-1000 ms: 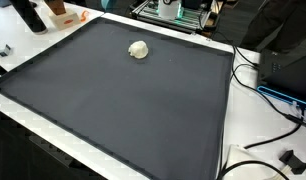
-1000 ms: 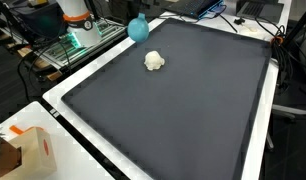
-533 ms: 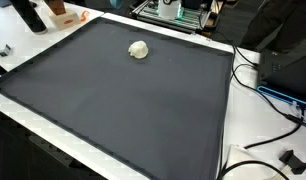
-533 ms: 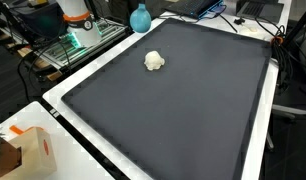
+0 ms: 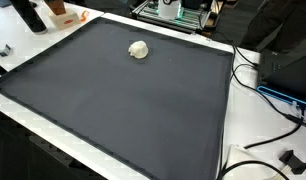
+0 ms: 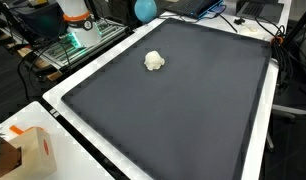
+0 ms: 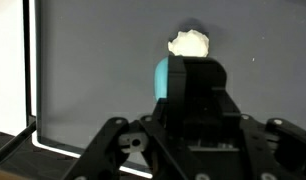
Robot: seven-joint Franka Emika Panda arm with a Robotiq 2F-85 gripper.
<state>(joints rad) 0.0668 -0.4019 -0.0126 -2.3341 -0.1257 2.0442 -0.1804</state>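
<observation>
We see the gripper (image 7: 186, 72) clenched on a blue object (image 6: 144, 8), already held aloft near an edge of the dark mat (image 6: 183, 115), while the white lump (image 6: 154, 61) lies untouched on it.

Big dark mat (image 7: 93, 60) spreads out right under the jaws, with the white worktop (image 7: 11, 70) edge showing off to one side of them. A cardboard box (image 6: 33, 152) sits well away from the jaws, and a rack of electronics (image 6: 68, 45) is nearer.
</observation>
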